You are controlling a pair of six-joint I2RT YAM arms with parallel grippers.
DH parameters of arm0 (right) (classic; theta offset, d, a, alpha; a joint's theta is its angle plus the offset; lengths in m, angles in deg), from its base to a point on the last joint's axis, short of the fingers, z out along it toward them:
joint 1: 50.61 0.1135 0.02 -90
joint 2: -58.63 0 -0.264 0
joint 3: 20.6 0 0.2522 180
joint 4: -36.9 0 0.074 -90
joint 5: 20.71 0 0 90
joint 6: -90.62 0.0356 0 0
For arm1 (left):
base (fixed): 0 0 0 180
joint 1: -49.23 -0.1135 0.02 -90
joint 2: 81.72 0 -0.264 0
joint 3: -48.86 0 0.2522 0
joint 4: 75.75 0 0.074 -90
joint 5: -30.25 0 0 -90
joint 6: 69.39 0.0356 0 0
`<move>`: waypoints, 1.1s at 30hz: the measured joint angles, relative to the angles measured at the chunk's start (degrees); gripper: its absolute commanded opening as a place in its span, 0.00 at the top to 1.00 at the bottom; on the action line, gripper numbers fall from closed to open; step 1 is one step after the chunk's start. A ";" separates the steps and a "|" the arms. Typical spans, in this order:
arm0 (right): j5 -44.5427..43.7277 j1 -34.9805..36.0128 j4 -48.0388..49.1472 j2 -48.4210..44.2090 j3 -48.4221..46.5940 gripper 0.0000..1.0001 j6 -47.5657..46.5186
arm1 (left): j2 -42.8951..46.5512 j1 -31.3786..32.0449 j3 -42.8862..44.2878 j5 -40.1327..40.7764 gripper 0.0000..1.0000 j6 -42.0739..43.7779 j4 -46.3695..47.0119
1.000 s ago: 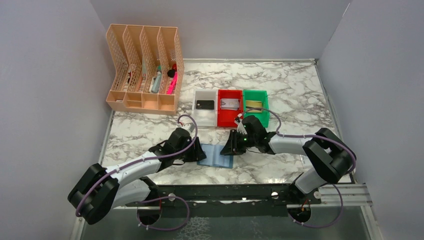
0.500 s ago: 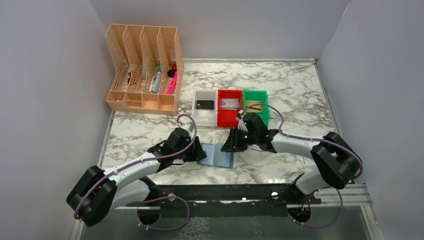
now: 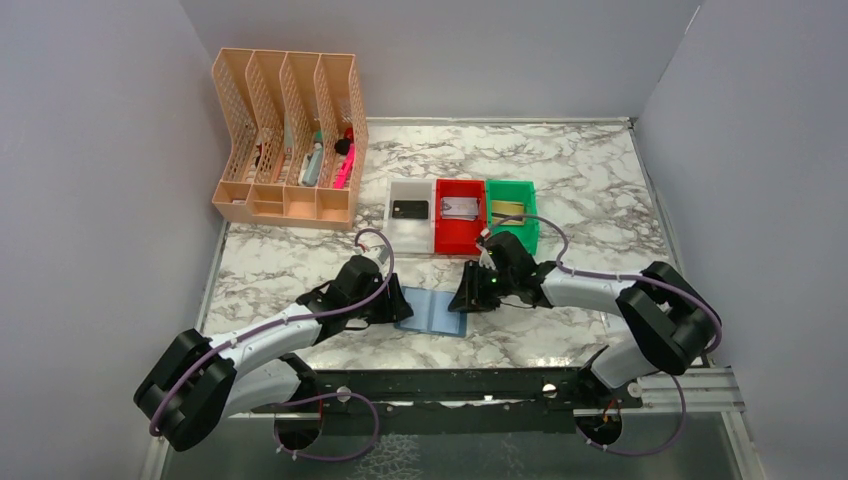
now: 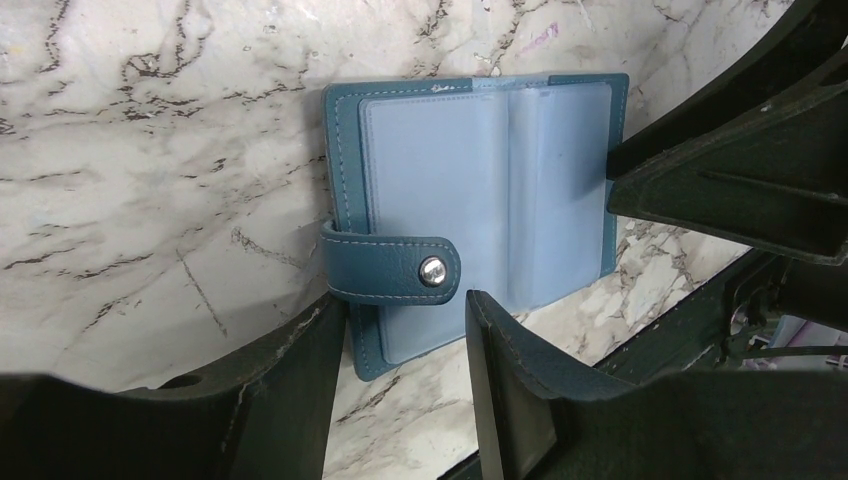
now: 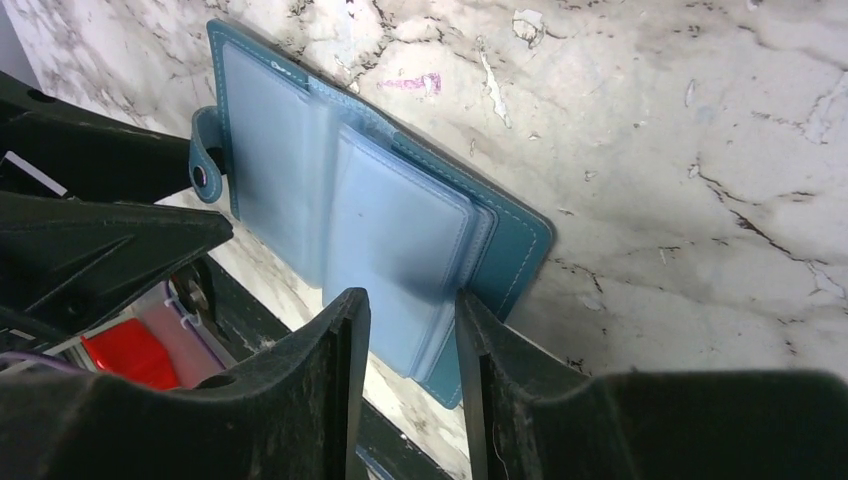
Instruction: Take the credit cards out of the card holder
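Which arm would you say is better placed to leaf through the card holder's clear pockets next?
Right. The right gripper straddles the loose edge of the clear pockets with open jaws; the left gripper sits at the snap strap on the opposite side of the card holder.

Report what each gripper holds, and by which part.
Left gripper straddles the card holder's snap strap; right gripper straddles its clear pockets. Whether either actually clamps cannot be told.

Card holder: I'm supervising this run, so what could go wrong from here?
The right gripper straddles the loose clear pockets; closing could pinch plastic and drag the card holder.
The visible pockets look empty, so a pull may find no card.
The left gripper straddles the snap strap, so the card holder may slide.
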 measured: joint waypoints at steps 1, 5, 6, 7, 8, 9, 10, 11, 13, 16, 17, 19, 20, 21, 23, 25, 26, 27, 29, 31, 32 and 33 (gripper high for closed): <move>0.00 0.00 0.07 0.15 0.00 0.56 0.00 | -0.02 0.00 0.00 -0.02 0.50 0.00 0.00; -0.13 0.02 0.31 0.48 -0.11 0.56 0.07 | -0.07 0.00 0.00 -0.02 0.51 0.00 -0.02; -0.11 0.02 0.33 0.72 -0.26 0.55 0.09 | -0.11 -0.02 0.00 -0.02 0.52 0.00 -0.04; 0.00 0.02 0.33 1.07 -0.52 0.56 0.15 | -0.17 -0.02 0.00 0.00 0.53 0.02 -0.07; 0.13 0.02 0.42 1.36 -0.72 0.56 0.17 | -0.28 -0.07 0.00 0.00 0.53 0.04 -0.13; 0.39 0.02 0.63 1.66 -0.87 0.57 0.20 | -0.44 -0.11 0.00 0.02 0.55 0.04 -0.24; 0.72 0.02 0.96 1.97 -0.98 0.57 0.24 | -0.59 -0.17 0.00 0.02 0.56 0.04 -0.33; 1.03 0.02 1.40 2.25 -1.05 0.58 0.37 | -0.72 -0.20 0.00 0.07 0.57 0.04 -0.42; 1.79 0.02 2.51 2.78 -1.09 0.59 0.70 | -0.81 -0.28 0.00 0.09 0.58 0.07 -0.52; 2.78 0.02 4.17 3.58 -1.09 0.61 1.27 | -0.83 -0.28 -0.11 0.09 0.58 0.04 -0.57; 3.06 0.02 4.63 3.80 -1.11 0.61 1.46 | -0.83 -0.28 -0.11 0.07 0.58 0.07 -0.57; 3.43 0.04 5.75 4.24 -1.14 0.61 1.92 | -0.83 -0.28 -0.11 0.07 0.58 0.04 -0.57; 3.58 0.09 6.25 4.48 -1.20 0.62 2.14 | -0.83 -0.28 -0.11 0.07 0.58 0.04 -0.57; 3.74 0.13 6.95 4.63 -1.20 0.62 2.32 | -0.83 -0.28 -0.11 0.02 0.58 0.04 -0.55; 3.93 0.22 7.69 4.72 -1.22 0.63 2.56 | -0.83 -0.26 -0.11 -0.22 0.58 0.00 -0.44; 4.22 0.44 8.46 4.74 -1.22 0.64 2.75 | -0.83 -0.22 -0.11 -0.48 0.58 0.00 -0.20; 4.39 0.52 8.92 4.74 -1.22 0.64 2.86 | -0.83 -0.22 -0.11 -0.66 0.58 0.00 -0.09; 4.55 0.55 9.27 4.72 -1.22 0.64 3.04 | -0.83 -0.20 -0.11 -0.79 0.58 0.00 -0.02; 4.61 0.57 9.55 4.72 -1.22 0.65 3.23 | -0.83 -0.22 -0.11 -1.07 0.58 0.00 -0.02; 4.59 0.57 9.53 4.72 -1.29 0.65 3.23 | -0.83 -0.20 -0.11 -1.22 0.58 0.00 -0.02; 4.59 0.57 9.55 4.72 -1.29 0.65 3.21 | -0.83 -0.22 -0.11 -1.27 0.58 -0.02 -0.02; 4.59 0.57 9.55 4.72 -1.31 0.64 3.21 | -0.83 -0.20 -0.11 -1.31 0.58 -0.02 0.00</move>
